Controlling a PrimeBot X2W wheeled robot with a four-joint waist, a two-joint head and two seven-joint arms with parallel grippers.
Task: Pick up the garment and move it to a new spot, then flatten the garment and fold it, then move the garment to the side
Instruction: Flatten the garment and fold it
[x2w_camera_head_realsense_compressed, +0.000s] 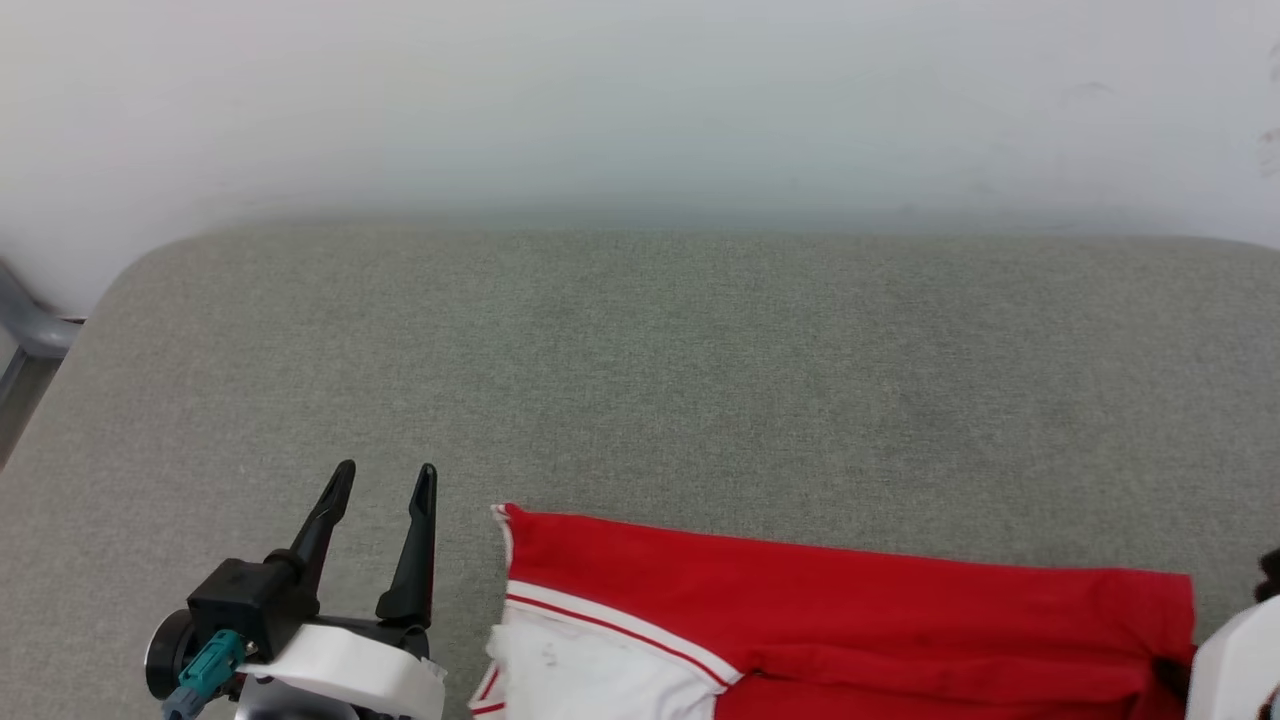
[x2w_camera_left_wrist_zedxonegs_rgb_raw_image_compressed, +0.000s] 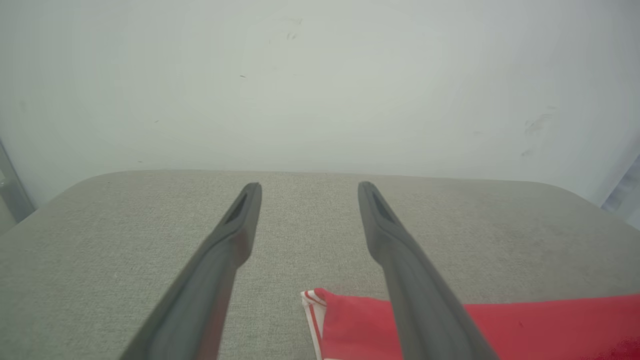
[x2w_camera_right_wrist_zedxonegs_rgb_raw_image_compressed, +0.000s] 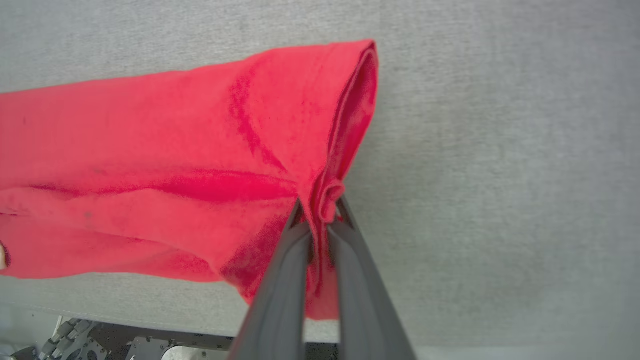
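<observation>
The shirt (x2w_camera_head_realsense_compressed: 850, 620) lies along the near edge of the grey padded bench (x2w_camera_head_realsense_compressed: 700, 380), a long red band running from about the middle out to the right. At its left end there's a white sleeve (x2w_camera_head_realsense_compressed: 590, 670) with a red-and-white stripe along the seam, and a corner of that trim peeks up at the far-left tip of the fabric. No letters or number can be seen from here, just plain red cloth with a few soft creases.

Over on the right end, and this is the action: the right end effector (x2w_camera_right_wrist_zedxonegs_rgb_raw_image_compressed: 321, 210) is pinched tight on the shirt (x2w_camera_right_wrist_zedxonegs_rgb_raw_image_compressed: 150, 165), its two dark fingers squeezed together with a bunched fold of red hem caught between them. The cloth puckers at the grip, and the hem opens into a loop on the far side of it. From the head camera, the white right forearm (x2w_camera_head_realsense_compressed: 1235, 660) sits at the lower right, just at the shirt's right edge.

Now the left side: the left end effector (x2w_camera_head_realsense_compressed: 386, 470) hangs just left of the shirt's sleeve end, fingers spread wide, nothing between them, pointing toward the far side. Its own camera confirms it, with the left end effector (x2w_camera_left_wrist_zedxonegs_rgb_raw_image_compressed: 308, 186) gaping over bare bench fabric and the shirt (x2w_camera_left_wrist_zedxonegs_rgb_raw_image_compressed: 525, 325) showing near and to the right, its striped corner between the two fingers.

Beyond the bench stands a pale wall (x2w_camera_head_realsense_compressed: 640, 100).
</observation>
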